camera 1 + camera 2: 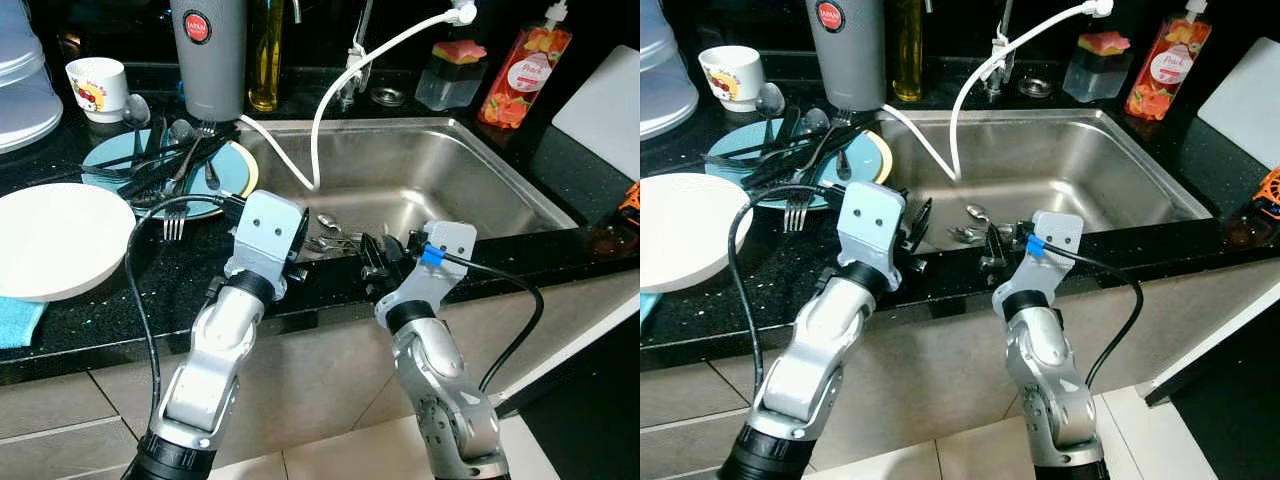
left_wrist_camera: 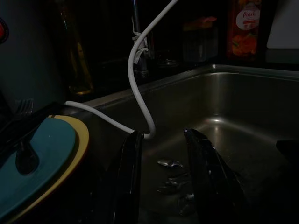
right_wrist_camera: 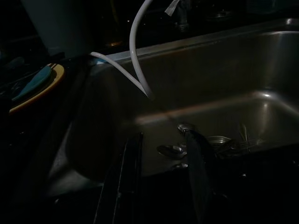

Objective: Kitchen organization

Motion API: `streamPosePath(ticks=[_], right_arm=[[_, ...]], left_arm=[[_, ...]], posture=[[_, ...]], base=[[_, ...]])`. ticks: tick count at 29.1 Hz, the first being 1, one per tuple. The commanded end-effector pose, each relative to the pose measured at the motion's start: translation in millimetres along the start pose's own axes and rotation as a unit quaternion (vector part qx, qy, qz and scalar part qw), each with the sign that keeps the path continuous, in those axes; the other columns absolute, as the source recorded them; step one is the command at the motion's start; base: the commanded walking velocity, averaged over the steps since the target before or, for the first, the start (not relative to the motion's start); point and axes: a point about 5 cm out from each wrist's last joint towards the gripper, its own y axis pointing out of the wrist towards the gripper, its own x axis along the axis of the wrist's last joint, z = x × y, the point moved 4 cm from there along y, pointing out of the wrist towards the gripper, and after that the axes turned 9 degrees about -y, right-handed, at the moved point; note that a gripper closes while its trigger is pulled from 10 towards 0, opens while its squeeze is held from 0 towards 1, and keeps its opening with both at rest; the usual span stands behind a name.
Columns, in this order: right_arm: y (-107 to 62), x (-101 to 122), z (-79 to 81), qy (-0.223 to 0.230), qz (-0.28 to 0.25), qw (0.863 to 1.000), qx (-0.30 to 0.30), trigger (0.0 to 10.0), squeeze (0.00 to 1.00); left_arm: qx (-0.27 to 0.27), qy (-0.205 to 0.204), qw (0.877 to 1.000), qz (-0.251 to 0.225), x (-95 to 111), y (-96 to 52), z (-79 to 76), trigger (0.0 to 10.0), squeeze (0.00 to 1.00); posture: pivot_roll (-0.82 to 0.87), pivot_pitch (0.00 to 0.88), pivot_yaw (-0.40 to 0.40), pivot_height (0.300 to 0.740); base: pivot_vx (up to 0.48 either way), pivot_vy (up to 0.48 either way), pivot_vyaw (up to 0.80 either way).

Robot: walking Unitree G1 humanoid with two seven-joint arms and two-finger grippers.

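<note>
Both silver jointed arms rise from the bottom edge of the head views, forearms angled up toward frame centre. Left hand [image 1: 297, 243], two long black fingers, sits just left of centre; its grey wrist plate faces the camera, black cable looping off to the left. Right hand [image 1: 377, 260] sits just right of centre, blue clip and black cable on its wrist plate, cable trailing to lower right. Wrist views: left fingers [image 2: 130, 177] parted with a clear gap, nothing between; right fingers [image 3: 122, 179] likewise spread, empty.

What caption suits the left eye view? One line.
Both open tools, left tool and right tool, poised above spoons in the sink.
</note>
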Motion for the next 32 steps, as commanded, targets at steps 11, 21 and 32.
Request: streamPosePath(ticks=[11, 21, 32], right_arm=[[-0.1, -3.9, 3.2, 0.022, 0.006, 1.0, -0.009, 10.0, 0.0], [-0.1, -4.1, 2.9, 0.022, 0.006, 1.0, -0.01, 10.0, 0.0], [-0.3, -4.2, 2.9, 0.023, 0.007, 1.0, -0.01, 10.0, 0.0]], left_arm=[[-0.001, -0.005, 1.0, 0.002, -0.3, 1.2, -4.2, 10.0, 0.0], [-0.001, -0.005, 1.0, 0.003, -0.6, 1.6, -4.3, 10.0, 0.0], [0.001, -0.005, 1.0, 0.004, -0.7, 2.1, -3.9, 10.0, 0.0]], posture=[[0.21, 0.052, -0.107, 0.74], [0.2, 0.051, -0.107, 0.74], [0.2, 0.052, -0.106, 0.74]], base=[[-0.394, 0.0, 0.0], [-0.406, 0.0, 0.0], [-0.445, 0.0, 0.0]])
